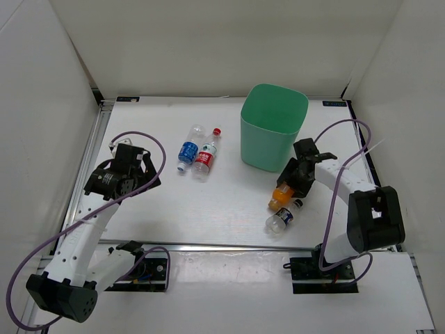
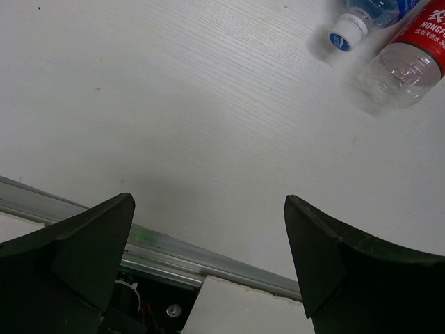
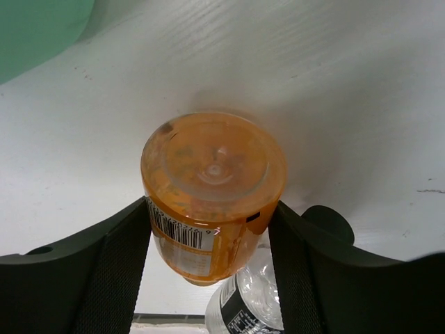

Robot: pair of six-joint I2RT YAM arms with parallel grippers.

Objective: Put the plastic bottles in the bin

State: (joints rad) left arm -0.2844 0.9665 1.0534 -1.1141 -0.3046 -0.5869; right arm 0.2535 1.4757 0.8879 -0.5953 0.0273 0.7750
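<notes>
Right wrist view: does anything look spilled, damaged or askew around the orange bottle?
Nothing looks spilled or damaged. The orange bottle sits squarely between the fingers of the right gripper, with its base toward the camera. One thing to watch: the dark-labelled bottle lies right beside it. I cannot tell whether they touch, so it might get nudged.

The top external camera is looking down from high above and behind the near edge, taking in the whole counter (image 1: 208,216). The left wrist camera is hanging close over the near-left part, facing down between its own fingers (image 2: 69,250) and catching the blue-labelled bottle (image 2: 375,10) and red-labelled bottle (image 2: 407,62), both also in the top view. The right wrist camera is sitting very near the orange bottle (image 3: 212,174) by the near-right corner, sharing it and a sliver of the bin (image 3: 35,28) with the top view.
</notes>
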